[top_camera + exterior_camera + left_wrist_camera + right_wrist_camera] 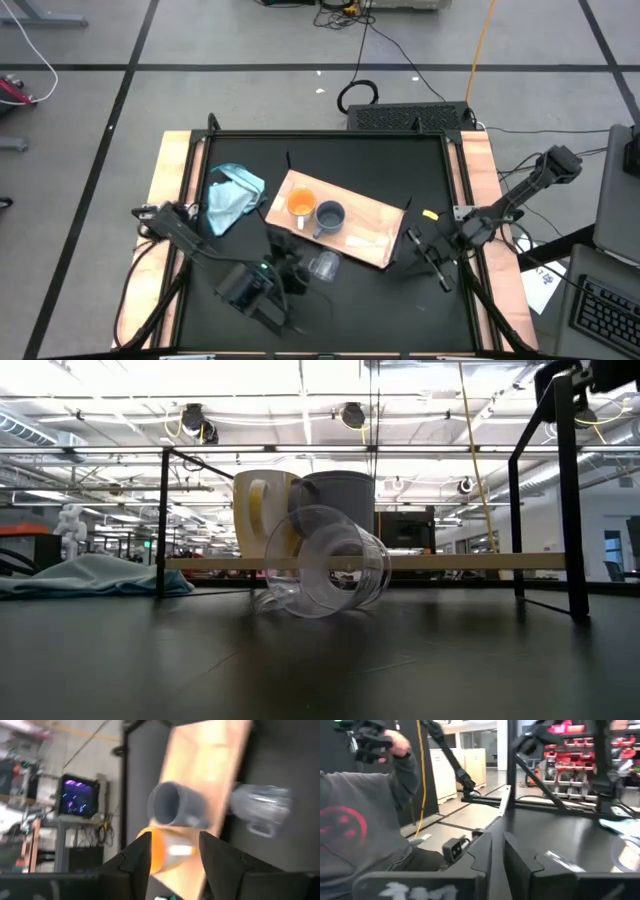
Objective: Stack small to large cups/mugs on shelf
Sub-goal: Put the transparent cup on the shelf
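The light-wood shelf (350, 230) lies on the black table. On it stand an orange mug (300, 203) and a blue-grey mug (330, 215), side by side and upright. A clear cup (322, 265) lies on its side on the table by the shelf's near edge, its mouth toward the low camera (325, 565). My left gripper (292, 268) hovers open just left of the clear cup, nothing between its fingers (172, 855). My right gripper (415, 245) waits near the shelf's right end, its fingers (497, 855) a narrow gap apart and holding nothing.
A teal cloth (232, 198) lies crumpled at the table's far left, beside the shelf. A person in a grey sleeve (355, 820) sits beyond the table's near edge. Black table shows in front of the clear cup (320, 660).
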Motion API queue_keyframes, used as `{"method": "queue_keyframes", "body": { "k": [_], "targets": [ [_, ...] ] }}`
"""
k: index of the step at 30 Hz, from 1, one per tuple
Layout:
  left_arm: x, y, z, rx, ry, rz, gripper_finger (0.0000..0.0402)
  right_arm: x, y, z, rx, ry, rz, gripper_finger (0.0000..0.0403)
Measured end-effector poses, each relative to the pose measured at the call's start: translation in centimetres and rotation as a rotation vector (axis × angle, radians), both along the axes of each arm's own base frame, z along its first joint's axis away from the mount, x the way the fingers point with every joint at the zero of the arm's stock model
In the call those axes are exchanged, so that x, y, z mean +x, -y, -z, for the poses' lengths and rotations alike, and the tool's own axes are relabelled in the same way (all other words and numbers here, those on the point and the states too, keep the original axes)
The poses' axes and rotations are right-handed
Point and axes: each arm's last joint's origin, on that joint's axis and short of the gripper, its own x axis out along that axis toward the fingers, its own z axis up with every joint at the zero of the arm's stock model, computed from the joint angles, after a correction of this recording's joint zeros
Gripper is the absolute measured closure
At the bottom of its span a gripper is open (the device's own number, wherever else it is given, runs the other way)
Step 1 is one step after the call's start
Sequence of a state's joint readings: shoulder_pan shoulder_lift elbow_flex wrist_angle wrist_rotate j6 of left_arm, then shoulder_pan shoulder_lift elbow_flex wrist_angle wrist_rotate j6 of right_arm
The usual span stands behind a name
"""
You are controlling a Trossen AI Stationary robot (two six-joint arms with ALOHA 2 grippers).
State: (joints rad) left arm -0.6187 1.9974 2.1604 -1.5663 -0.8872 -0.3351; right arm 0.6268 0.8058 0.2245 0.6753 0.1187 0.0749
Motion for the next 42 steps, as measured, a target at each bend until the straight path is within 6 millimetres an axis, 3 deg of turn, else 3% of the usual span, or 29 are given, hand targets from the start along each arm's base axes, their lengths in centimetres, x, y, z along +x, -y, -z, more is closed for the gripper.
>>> {"method": "queue_keyframes", "body": {
  "k": [4, 10, 14, 21, 30, 37, 42],
  "targets": [
    [-2.8, -2.3, -1.4, 0.005, 0.152, -0.104, 0.0276, 0.5, -0.8, -1.5, -0.016, -0.030, -0.025, 0.0340],
    [-7.8, -6.0, -2.0, -0.074, 0.398, -0.200, 0.0387, 0.8, -1.9, -5.0, -0.061, -0.017, -0.052, 0.0328],
    [-11.3, -8.6, -1.3, -0.134, 0.551, -0.236, 0.0393, 1.0, -2.2, -6.5, -0.074, -0.021, -0.031, 0.0328],
    [-15.7, -12.3, 1.8, -0.211, 0.690, -0.241, 0.0400, 2.9, -3.4, -6.5, -0.115, -0.084, 0.053, 0.0328],
    [-17.5, -14.2, 2.3, -0.228, 0.820, -0.147, 0.0400, 8.0, -6.7, -6.9, -0.159, -0.158, 0.201, 0.0328],
    [-17.9, -14.3, 2.1, -0.276, 0.808, -0.087, 0.0377, 12.8, -8.4, -5.0, -0.153, -0.253, 0.332, 0.0328],
    [-17.8, -14.1, 2.3, -0.305, 0.782, -0.047, 0.0384, 15.4, -9.8, -3.7, -0.116, -0.302, 0.358, 0.0328]
  ]
}}
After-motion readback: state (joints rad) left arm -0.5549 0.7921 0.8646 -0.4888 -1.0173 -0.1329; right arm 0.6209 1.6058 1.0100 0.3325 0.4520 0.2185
